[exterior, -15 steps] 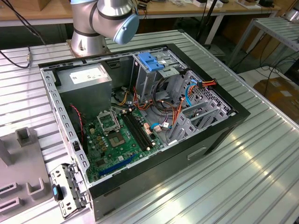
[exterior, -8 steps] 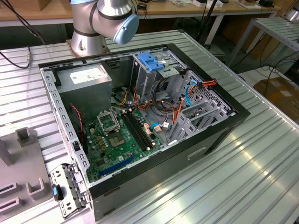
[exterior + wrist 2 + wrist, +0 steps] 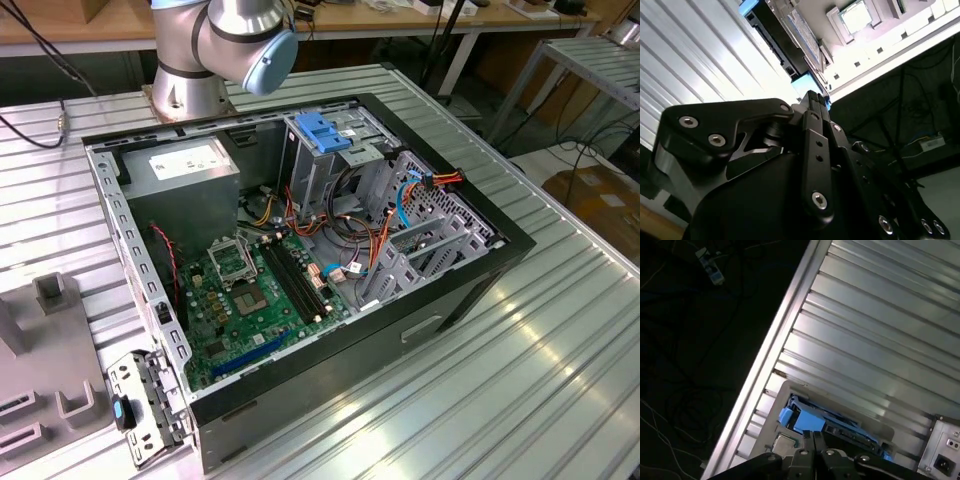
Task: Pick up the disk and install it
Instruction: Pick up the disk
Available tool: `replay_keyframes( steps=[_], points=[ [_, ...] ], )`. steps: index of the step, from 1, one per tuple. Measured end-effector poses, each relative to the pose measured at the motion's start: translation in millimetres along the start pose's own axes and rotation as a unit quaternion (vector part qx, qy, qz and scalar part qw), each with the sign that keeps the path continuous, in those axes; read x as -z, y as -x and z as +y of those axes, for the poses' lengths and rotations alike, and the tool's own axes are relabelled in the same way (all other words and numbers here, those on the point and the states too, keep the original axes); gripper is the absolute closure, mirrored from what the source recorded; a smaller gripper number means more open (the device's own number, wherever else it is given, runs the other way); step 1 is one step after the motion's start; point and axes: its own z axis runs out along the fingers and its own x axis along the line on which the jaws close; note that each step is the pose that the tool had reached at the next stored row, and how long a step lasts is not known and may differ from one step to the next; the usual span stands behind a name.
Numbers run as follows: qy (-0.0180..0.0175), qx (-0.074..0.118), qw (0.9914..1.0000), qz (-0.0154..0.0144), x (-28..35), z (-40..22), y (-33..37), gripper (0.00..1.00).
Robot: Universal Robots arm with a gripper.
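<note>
- In the exterior view, you see the arm's grey base [image 3: 215, 45] at the top of the frame. In front of it an open computer case [image 3: 470, 290] lies on the ribbed metal table [image 3: 560, 380]. Inside the case are a green board [image 3: 250, 300], a grey box [image 3: 190, 165] with a white label, and a blue handle [image 3: 322, 130] on top of a metal cage. A grey holder [image 3: 50, 350] sits on the table at the exterior view's left.
- In the second wrist view, your black end effector [image 3: 812, 97] looks big and close. Its two fingers are pressed together, with no gap between them. The tips are right at one blue end of the disk [image 3: 772, 42]. You cannot tell if they touch it. The disk stands on its edge in the grey holder [image 3: 865, 45], near a square chip [image 3: 857, 15].
- In the first wrist view, the end effector [image 3: 811, 436] again has its tips together, just beside the disk [image 3: 807, 420] with its blue frame. The disk sits in the grey holder [image 3: 790, 390] on the table [image 3: 880, 340], close to the table's edge. Past that edge is a dark floor [image 3: 690, 340] with cables.
</note>
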Motion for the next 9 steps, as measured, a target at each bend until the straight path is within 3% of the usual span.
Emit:
replay_keyframes(
  steps=[5, 9],
  points=[
    [-0.0025, 0.045, 0.99896, 0.0036, -2.8, -0.2, -0.1, 0.58],
    [-0.0037, 0.085, 0.99638, 0.0063, -5.4, -0.3, -0.1, 0.47]
  ],
)
